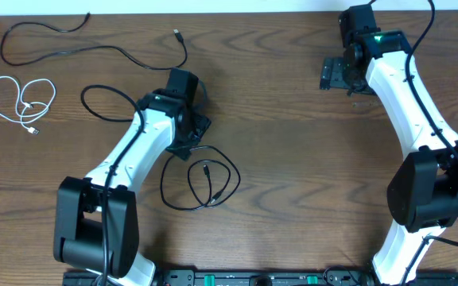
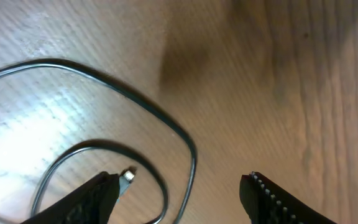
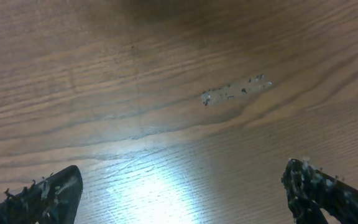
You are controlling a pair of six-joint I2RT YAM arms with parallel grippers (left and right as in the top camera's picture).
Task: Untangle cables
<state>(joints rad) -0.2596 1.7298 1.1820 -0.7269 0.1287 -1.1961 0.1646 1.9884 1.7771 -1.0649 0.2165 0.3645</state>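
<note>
The three cables lie apart on the wooden table. The white cable is coiled at the far left. One black cable runs along the back left. The other black cable lies in loops at the centre, partly under my left arm. My left gripper is open just above those loops. In the left wrist view the black cable curves between the open fingers, its small plug beside the left finger. My right gripper is open and empty at the back right, over bare wood.
A pale scuff mark shows on the wood under the right gripper. The table's back edge meets a white wall. Thicker black wires run along both arms. The arm bases stand at the front edge.
</note>
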